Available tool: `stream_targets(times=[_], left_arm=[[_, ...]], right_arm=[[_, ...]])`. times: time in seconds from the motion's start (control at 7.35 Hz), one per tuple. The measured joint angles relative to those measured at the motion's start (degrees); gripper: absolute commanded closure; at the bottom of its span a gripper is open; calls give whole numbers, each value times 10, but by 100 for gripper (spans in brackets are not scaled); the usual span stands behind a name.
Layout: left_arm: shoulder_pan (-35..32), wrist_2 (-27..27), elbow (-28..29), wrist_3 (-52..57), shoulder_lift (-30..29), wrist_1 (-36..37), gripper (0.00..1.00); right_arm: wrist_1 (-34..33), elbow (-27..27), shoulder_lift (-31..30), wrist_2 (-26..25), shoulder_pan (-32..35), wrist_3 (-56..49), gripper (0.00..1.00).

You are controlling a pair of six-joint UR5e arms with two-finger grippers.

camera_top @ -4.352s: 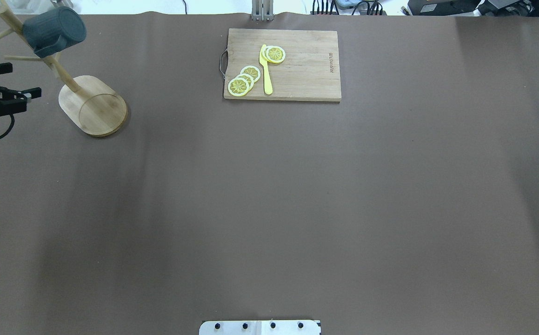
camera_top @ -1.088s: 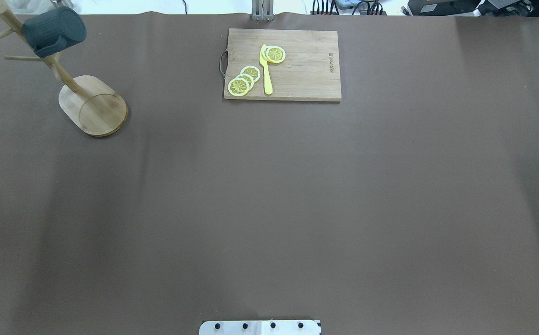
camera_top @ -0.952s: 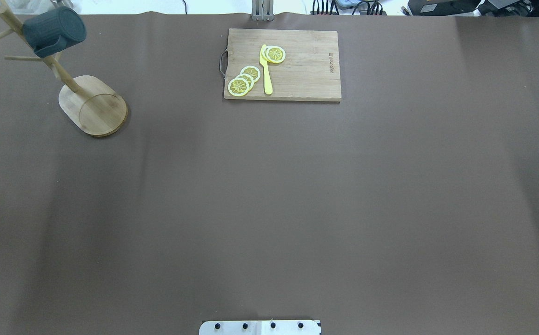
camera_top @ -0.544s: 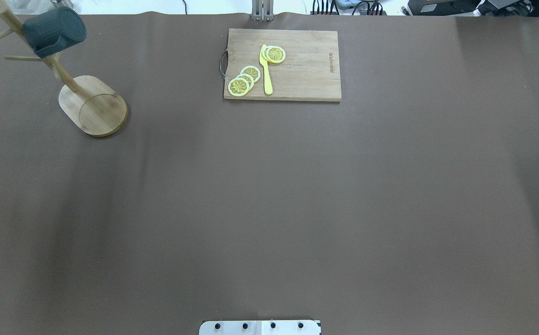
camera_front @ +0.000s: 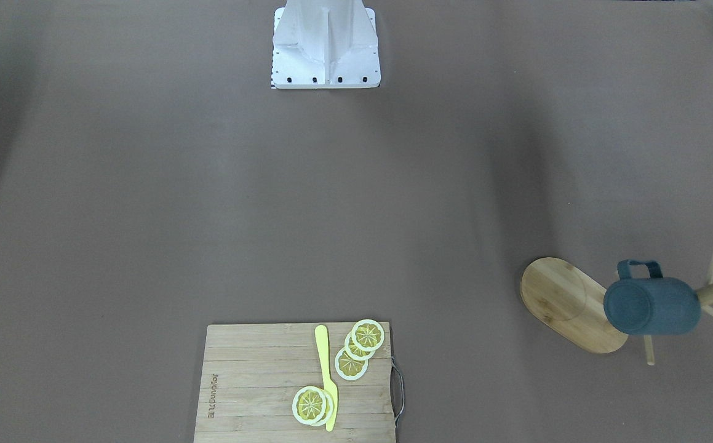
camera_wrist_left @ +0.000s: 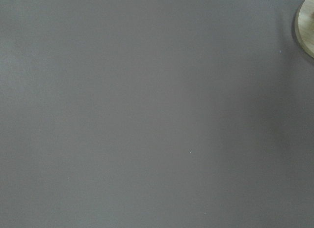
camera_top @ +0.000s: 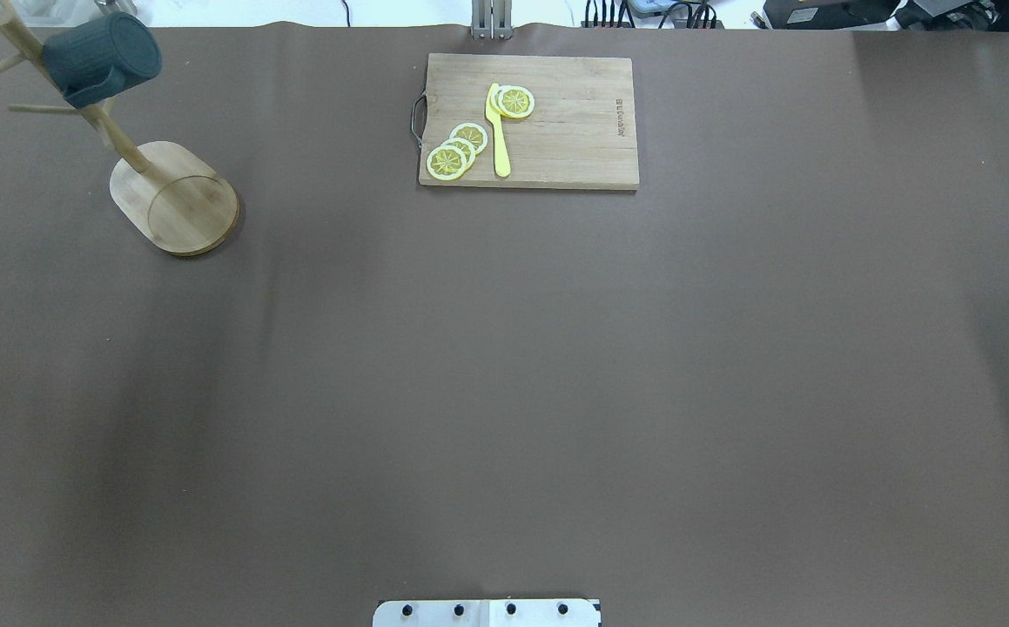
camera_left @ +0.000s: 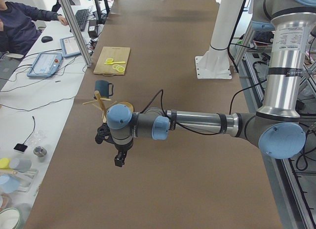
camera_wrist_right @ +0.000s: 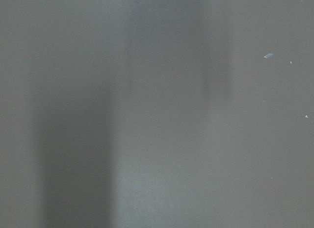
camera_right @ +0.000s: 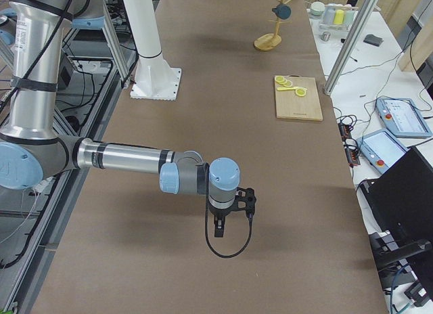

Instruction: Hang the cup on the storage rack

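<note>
The dark blue-grey cup (camera_top: 104, 57) sits with its mouth over a peg of the bamboo storage rack (camera_top: 175, 200) at the table's far left corner. It also shows in the front-facing view (camera_front: 651, 306) on the rack (camera_front: 568, 304). No gripper touches it. My left gripper (camera_left: 118, 160) shows only in the exterior left view, over bare table, nearer that camera than the rack (camera_left: 101, 103). My right gripper (camera_right: 218, 226) shows only in the exterior right view, low over bare table. I cannot tell whether either is open or shut. The left wrist view shows only an edge of the rack base (camera_wrist_left: 306, 21).
A wooden cutting board (camera_top: 556, 131) with several lemon slices (camera_top: 456, 150) and a yellow knife (camera_top: 497, 131) lies at the far middle of the table. The robot's base plate (camera_top: 487, 612) is at the near edge. An operator sits beyond the table's side in the exterior left view.
The left gripper, beside the rack at the overhead view's left edge in the earliest frame, has left that view. Over the last second nothing has visibly moved.
</note>
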Motion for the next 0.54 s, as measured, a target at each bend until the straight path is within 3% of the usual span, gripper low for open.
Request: stream_targets(times=[0.54], left_arm=[[1, 0, -2, 1, 2, -1, 1]], right_arm=[[1, 2, -5, -46, 0, -1, 0]])
